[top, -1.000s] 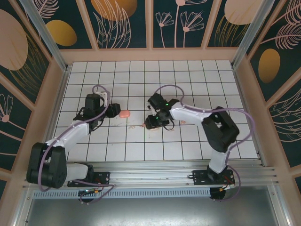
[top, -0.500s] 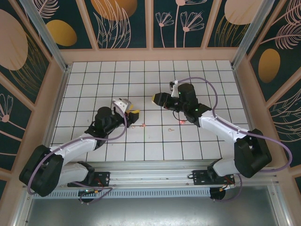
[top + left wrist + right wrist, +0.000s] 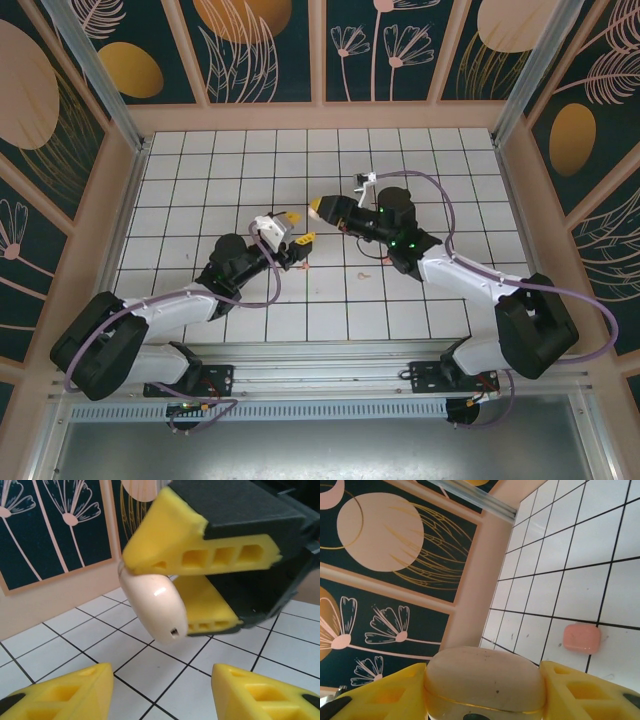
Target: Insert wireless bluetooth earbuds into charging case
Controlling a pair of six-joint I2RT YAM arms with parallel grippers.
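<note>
Cream-coloured, the oval plastic charging case (image 3: 152,602) was pinched aloft in the right gripper (image 3: 322,208), facing the spread left gripper (image 3: 160,677); opening it probably came next, tiny pale earbuds (image 3: 362,271) lying on the white tiles (image 3: 250,170).

A table (image 3: 200,170) topped with white square tiles divided by thin black grid lines, with a pale wooden border running round its edges. Near the middle of the tiles lie a few tiny earbuds (image 3: 361,273), scattered apart from one another, each far smaller than a tile and too small to make out in detail. In the right wrist view, a small pink case (image 3: 581,638) with rounded corners lies flat on a tile, its edge at a grid line.
</note>
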